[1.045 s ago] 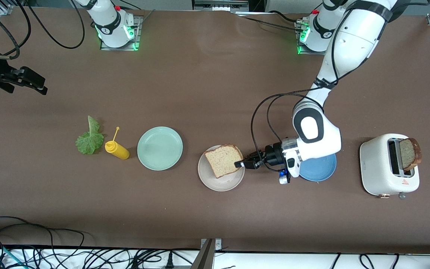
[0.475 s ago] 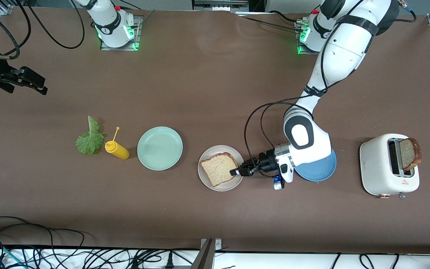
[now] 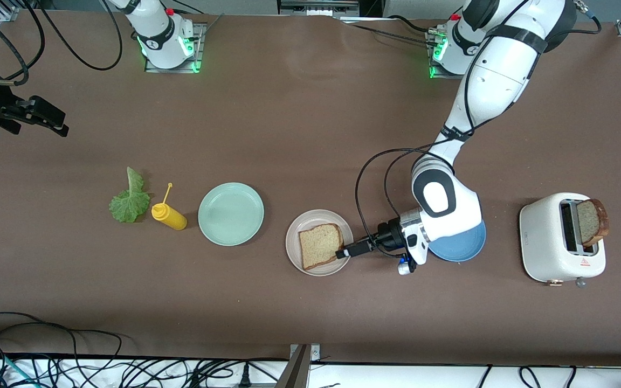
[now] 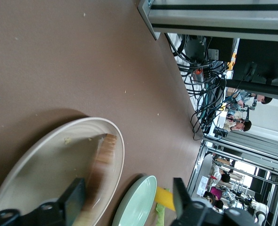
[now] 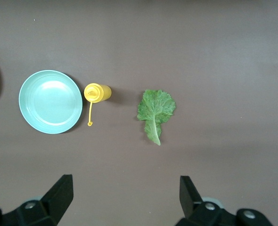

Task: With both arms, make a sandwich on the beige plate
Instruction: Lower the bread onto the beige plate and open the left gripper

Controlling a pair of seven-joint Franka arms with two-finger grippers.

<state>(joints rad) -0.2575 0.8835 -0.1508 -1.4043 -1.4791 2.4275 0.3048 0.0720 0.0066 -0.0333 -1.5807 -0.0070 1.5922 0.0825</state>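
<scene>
One brown bread slice [image 3: 320, 246] is still tilted over the beige plate [image 3: 310, 217]. My left gripper [image 3: 341, 252] is low at the plate's rim on the left arm's side, open, holding nothing. In the left wrist view one of its fingers [image 4: 75, 203] sits beside the slice's crust [image 4: 103, 150] over the plate [image 4: 40, 162]. A second slice [image 3: 591, 222] stands in the white toaster [image 3: 550, 245]. The lettuce leaf [image 3: 129, 202] lies on the table toward the right arm's end. My right gripper [image 3: 54, 121] waits open, high over that end, looking down at the leaf [image 5: 155, 110].
A yellow mustard bottle [image 3: 169, 215] lies between the lettuce and a mint-green plate [image 3: 230, 214]. A blue plate [image 3: 464, 245] sits partly under the left arm's wrist. Cables run along the table edge nearest the camera.
The left gripper lowered the tilted slice toward the beige plate and opened; the slice is still tilted. The right arm has not moved.
</scene>
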